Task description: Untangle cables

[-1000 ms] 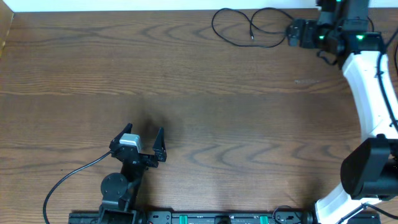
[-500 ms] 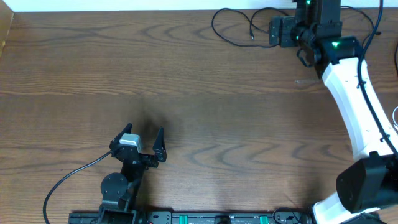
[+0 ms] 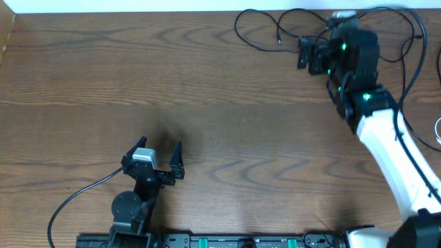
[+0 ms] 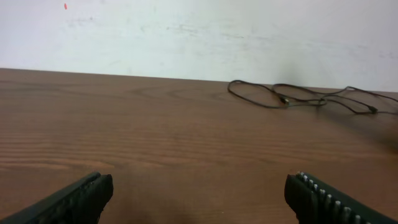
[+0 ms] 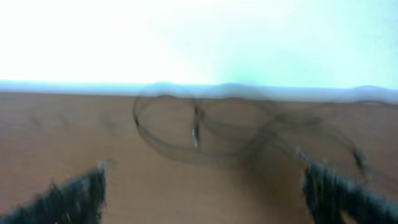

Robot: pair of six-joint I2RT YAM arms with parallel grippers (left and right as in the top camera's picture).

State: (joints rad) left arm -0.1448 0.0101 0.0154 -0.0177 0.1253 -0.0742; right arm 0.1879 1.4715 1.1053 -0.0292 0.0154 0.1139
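Observation:
The cables point(image 3: 279, 40) are thin black wires lying in loose overlapping loops at the table's back right, near the wall. They also show far off in the left wrist view point(image 4: 284, 99) and blurred ahead in the right wrist view point(image 5: 196, 132). My right gripper point(image 3: 303, 54) is open and empty, just right of the loops and pointing toward the back wall. My left gripper point(image 3: 162, 155) is open and empty near the front left, far from the cables; its fingers frame bare wood point(image 4: 199, 193).
The wooden table point(image 3: 207, 103) ends at a white wall along the back. The left arm's thick black cord point(image 3: 76, 196) trails at the front left. A black rail point(image 3: 227, 241) runs along the front edge. A thin pale wire point(image 3: 437, 131) shows at the right edge.
My right arm has swung left and then a little toward the front, with its open gripper staying beside the cable loops. The left arm and the cables have not moved.

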